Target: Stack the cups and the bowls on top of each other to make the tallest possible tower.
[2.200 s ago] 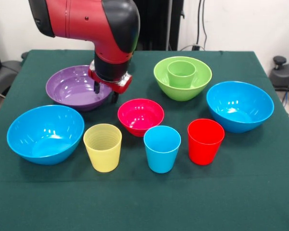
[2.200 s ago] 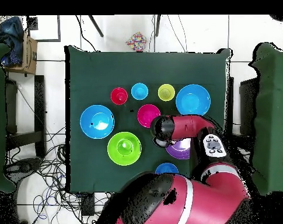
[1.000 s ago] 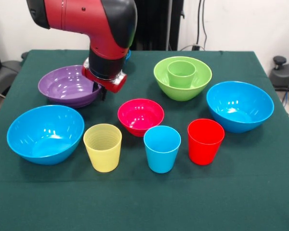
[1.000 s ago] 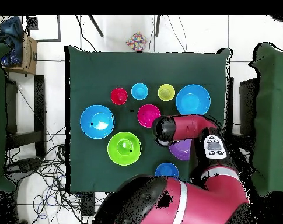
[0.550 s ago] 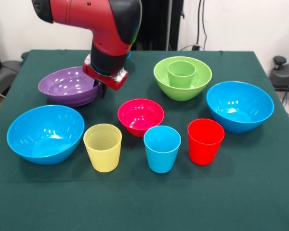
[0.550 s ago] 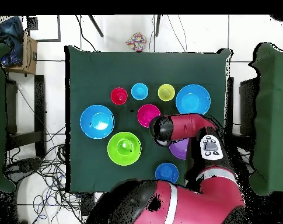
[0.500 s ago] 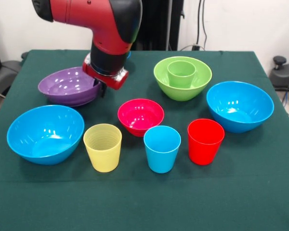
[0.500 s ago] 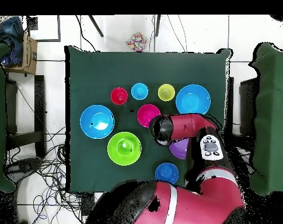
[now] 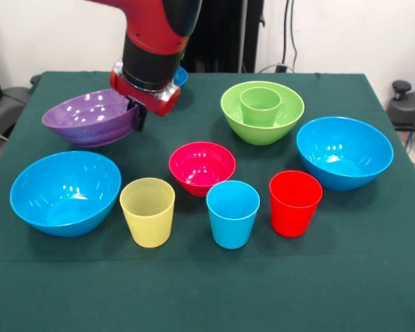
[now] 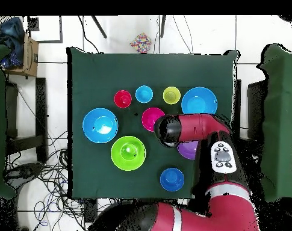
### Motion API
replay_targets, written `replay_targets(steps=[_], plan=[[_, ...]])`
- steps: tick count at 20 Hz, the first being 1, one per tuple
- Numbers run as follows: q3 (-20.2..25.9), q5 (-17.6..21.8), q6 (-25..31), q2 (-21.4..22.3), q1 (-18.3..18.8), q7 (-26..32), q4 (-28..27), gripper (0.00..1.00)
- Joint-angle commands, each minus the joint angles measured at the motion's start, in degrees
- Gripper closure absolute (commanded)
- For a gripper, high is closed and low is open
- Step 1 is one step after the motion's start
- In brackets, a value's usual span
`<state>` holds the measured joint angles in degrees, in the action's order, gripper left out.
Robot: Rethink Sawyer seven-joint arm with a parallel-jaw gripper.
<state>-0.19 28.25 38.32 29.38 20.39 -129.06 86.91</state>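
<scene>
My gripper [image 9: 135, 116] is shut on the right rim of the wide purple bowl [image 9: 88, 117], which hangs tilted just above the cloth at the left rear. In the overhead view the arm hides most of the purple bowl [image 10: 188, 150]. The lime green bowl [image 9: 261, 123] holds the green cup [image 9: 261, 105] upright. The pink-red bowl [image 9: 202, 167] sits mid-table. In the front row stand the yellow cup [image 9: 147, 211], the light blue cup [image 9: 232, 214] and the red cup [image 9: 294, 203]. Large light blue bowls rest at the left [image 9: 64, 193] and the right [image 9: 344, 153].
A small dark blue bowl [image 10: 172, 179] sits near the robot's side of the table, partly behind the arm in the front view. The green cloth-covered table [image 9: 207, 290] has open room along its front edge. Cables and chairs surround the table.
The gripper has risen and shifted left in the front view, lifting the purple bowl off the cloth and tilting it. The other cups and bowls have not moved.
</scene>
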Motion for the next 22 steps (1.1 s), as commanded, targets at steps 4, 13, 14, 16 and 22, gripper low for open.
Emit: replay_targets(steps=[4, 13, 14, 16, 22], plan=[[4.63, -1.75, 8.86, 4.1, -1.18, 6.39, 2.28, 1.0], [4.3, -1.73, 12.01, 6.54, -2.2, 6.42, 1.63, 1.0], [3.93, -1.66, 12.56, 7.17, -2.74, 6.01, 1.46, 1.0], [3.92, -2.32, 14.07, 7.95, -3.23, 5.47, 0.96, 1.0], [3.42, -3.03, 19.61, 10.33, -5.22, 5.09, 0.27, 1.0]])
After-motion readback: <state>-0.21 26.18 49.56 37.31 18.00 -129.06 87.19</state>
